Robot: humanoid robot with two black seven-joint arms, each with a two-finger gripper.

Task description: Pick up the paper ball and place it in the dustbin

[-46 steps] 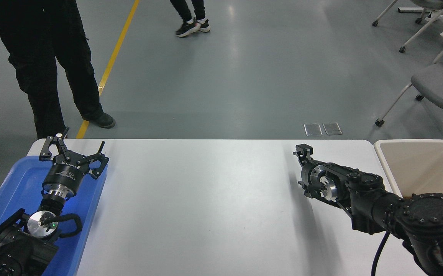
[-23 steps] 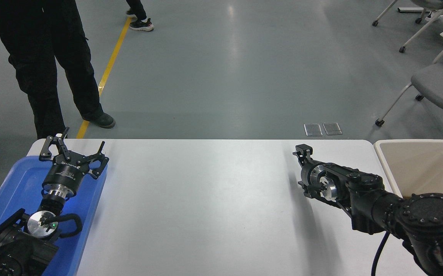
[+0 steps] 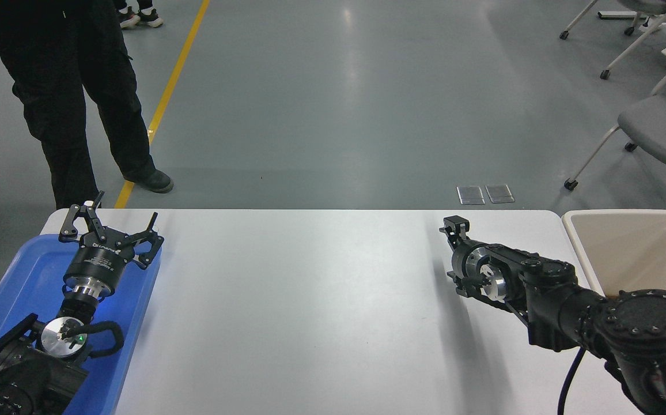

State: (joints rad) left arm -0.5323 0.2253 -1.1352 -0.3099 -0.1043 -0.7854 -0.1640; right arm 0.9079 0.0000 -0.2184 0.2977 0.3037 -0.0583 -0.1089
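The paper ball does not show anywhere in the head view. The dustbin (image 3: 579, 248), a cream-beige bin, stands at the table's right end, partly cut by the picture's edge. Its visible inside looks empty. My right gripper (image 3: 455, 227) hovers over the white table (image 3: 310, 300), just left of the dustbin, pointing away from me. It is seen edge-on and nothing shows in it. My left gripper (image 3: 115, 223) is parked at the lower left over the blue tray, open and empty.
A blue flat tray (image 3: 22, 276) lies at the table's left end under the left arm. A person in black (image 3: 74, 86) stands beyond the far left corner. Grey wheeled chairs (image 3: 655, 121) stand on the floor at the far right.
Another person's feet at the top of the picture have walked to the left. Neither arm has moved.
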